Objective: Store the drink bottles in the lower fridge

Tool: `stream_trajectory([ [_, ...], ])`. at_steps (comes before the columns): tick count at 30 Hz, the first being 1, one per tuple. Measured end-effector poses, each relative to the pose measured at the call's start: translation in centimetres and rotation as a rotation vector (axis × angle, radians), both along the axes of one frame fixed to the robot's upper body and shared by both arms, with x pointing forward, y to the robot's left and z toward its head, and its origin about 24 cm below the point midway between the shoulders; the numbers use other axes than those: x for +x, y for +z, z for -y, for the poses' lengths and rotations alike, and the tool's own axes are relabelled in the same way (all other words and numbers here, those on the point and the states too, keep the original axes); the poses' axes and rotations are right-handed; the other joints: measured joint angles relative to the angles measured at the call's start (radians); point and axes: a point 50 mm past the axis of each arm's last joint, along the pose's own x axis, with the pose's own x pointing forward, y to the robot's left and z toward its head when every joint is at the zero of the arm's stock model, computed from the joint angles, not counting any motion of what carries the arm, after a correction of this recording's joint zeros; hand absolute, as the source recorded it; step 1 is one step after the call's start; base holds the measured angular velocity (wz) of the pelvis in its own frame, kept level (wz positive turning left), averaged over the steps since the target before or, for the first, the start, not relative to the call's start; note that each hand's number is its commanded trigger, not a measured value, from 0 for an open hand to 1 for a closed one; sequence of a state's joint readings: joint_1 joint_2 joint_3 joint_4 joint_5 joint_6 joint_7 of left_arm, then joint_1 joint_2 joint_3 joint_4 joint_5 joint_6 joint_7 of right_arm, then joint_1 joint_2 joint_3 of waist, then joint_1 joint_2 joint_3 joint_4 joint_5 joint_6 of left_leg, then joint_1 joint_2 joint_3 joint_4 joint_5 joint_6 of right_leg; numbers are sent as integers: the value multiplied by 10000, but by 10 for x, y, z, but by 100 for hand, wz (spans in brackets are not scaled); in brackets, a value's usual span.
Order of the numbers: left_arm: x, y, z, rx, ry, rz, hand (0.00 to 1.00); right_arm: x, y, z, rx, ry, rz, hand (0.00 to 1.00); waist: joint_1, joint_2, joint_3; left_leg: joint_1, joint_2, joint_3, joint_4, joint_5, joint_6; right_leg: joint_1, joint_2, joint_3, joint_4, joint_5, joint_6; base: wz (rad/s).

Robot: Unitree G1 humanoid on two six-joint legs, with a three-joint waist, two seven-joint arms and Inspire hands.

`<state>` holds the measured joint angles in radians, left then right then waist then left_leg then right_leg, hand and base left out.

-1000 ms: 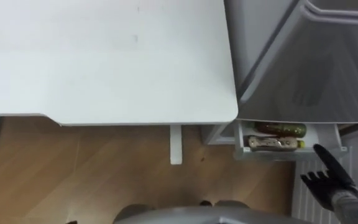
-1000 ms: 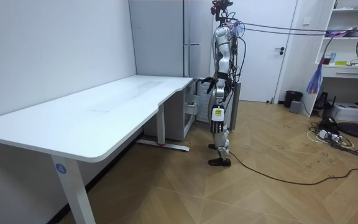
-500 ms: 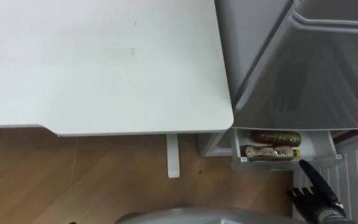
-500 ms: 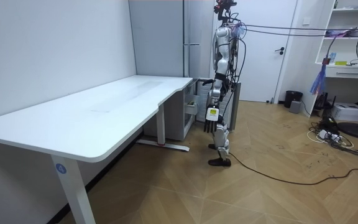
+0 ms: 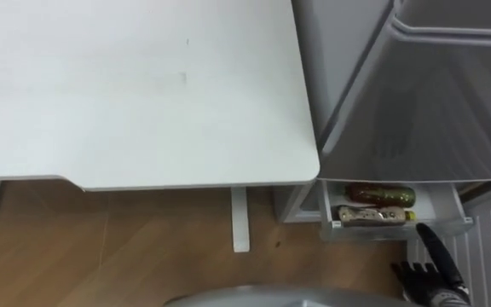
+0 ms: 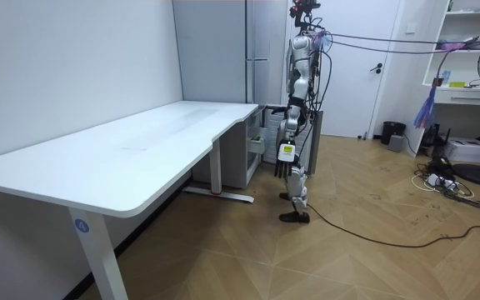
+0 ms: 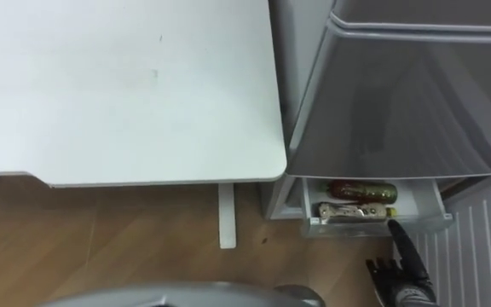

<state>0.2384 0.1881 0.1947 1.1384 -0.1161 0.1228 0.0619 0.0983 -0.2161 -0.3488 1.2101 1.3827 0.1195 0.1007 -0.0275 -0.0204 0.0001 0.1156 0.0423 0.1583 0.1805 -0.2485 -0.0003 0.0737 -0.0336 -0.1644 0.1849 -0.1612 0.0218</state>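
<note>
A: Right hand (image 5: 431,275), low right. Released, fingers (image 5: 433,247) straight, gripping nothing.
B: Touching drawer?
A: Cannot tell. Longest finger pointing at drawer (image 5: 399,227), tip just beside front rim.
B: Drinks?
A: Both inside drawer, lying on sides, one behind other. Dark red bottle (image 5: 380,195) at back, tan-labelled bottle (image 5: 370,215) with yellow cap in front, close together.
B: Drawer shut?
A: No, pulled out at bottom of grey fridge (image 5: 416,111).
B: Around that?
A: White counter (image 5: 143,85) just left of fridge, white leg (image 5: 240,220) on wooden floor (image 5: 101,247).
B: Stance?
A: Upright in room view, close to fridge, beside counter's far end.
</note>
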Motion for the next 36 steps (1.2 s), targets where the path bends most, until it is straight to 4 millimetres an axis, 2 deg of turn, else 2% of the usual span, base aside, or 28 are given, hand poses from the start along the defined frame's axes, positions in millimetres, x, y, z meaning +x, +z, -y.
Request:
stream_trajectory([
  [5, -4, 0, 1, -42, -28, -116, 0, 3, -1, -5, 168, -152, 167, 0, 4, 126, 24, -125, -2, -8, 139, -23, 10, -75, -19, 1, 35, 0, 0, 1],
  [11, -7, -1, 1, -272, -120, -261, 0, 30, 3, -4, 58, -219, 772, 0, -20, 172, 2, -1101, -44, -89, 803, -65, 75, -1001, -192, -143, 643, -141, -16, 6],
  [13, 0, -1, 1, -325, -379, -187, 0, 52, 7, -5, 74, -155, 1252, 0, 21, 188, 30, -1790, -75, -89, 1260, -72, 90, -1720, -330, -189, 1179, -245, -53, 8],
  [15, 7, -2, 2, -404, -818, -205, 0, 68, 12, -5, 75, -96, 1519, 0, -13, 232, 117, -2259, -74, -85, 1612, -97, 131, -2172, -385, -220, 1513, -306, -55, 14],
  [17, 9, -3, 4, -482, -958, -248, 0, 75, 13, -4, 96, -137, 1574, 0, 19, 313, 154, -2689, -40, -90, 2045, -189, 174, -2578, -424, -218, 1888, -399, -79, 9],
  [19, 11, -3, 4, -482, -957, -248, 0, 86, 17, -4, 64, -85, 1822, 0, 49, 404, 180, -3400, -23, -128, 2773, -439, 194, -3300, -562, -235, 2675, -723, -108, 10],
  [22, 11, -3, 2, -442, -967, -320, 0, 85, 17, -2, -19, -200, 1671, 0, 92, 451, 150, -4244, -59, -144, 3544, -662, 221, -4256, -766, -202, 3701, -1094, -144, 8],
  [25, 16, -2, 0, -420, -1235, -402, 0, 90, 17, -5, 97, -381, 1662, 0, 94, 370, 194, -5109, -99, -55, 4164, -717, 237, -5247, -881, 46, 4559, -1227, -214, -7],
  [28, 25, -2, 0, -426, -1297, -163, 0, 102, 20, -6, 112, -488, 1777, 0, 87, 324, 230, -5974, -73, 32, 4702, -731, 248, -6200, -905, 255, 5157, -1279, -273, -11],
  [31, 34, -2, -1, -378, -1415, 81, 0, 113, 25, -5, 78, -466, 1951, 0, 96, 276, 258, -6839, 11, 14, 5499, -904, 229, -7083, -923, 327, 5904, -1417, -373, -3],
  [36, 42, -2, 2, -521, -1569, 169, 0, 126, 32, -3, -7, -381, 2276, 0, 185, 300, 252, -7883, 83, -134, 6328, -1026, 151, -7999, -985, 280, 6610, -1610, -460, 7],
])
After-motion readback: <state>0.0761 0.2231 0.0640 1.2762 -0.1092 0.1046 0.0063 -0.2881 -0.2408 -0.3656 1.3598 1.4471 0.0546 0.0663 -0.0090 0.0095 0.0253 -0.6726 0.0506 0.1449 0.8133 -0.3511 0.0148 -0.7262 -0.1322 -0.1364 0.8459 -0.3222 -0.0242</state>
